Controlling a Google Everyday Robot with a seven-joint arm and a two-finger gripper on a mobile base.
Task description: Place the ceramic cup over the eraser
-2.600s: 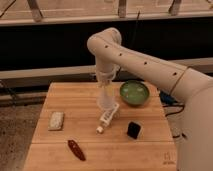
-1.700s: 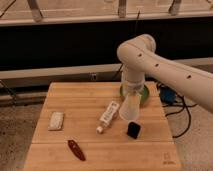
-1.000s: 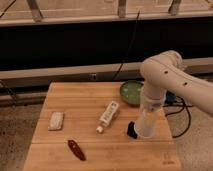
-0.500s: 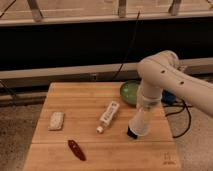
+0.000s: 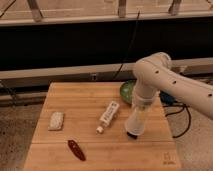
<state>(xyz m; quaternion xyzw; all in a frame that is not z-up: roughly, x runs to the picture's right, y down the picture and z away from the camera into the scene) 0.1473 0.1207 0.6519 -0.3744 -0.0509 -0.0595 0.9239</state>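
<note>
Wooden surface carries everything. A white arm reaches in from the right and bends down, its gripper at the top of the ceramic cup; whether it is clamped on the cup cannot be told. A green bowl sits behind. The cup leans slightly near the surface's right side, right of a white tube, its base at the black eraser, of which only a dark sliver shows.

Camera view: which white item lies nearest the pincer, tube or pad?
The white capped tube, lying just left of the pincer at the tall cream ceramic cup; the whitish rectangular pad sits far left.
</note>
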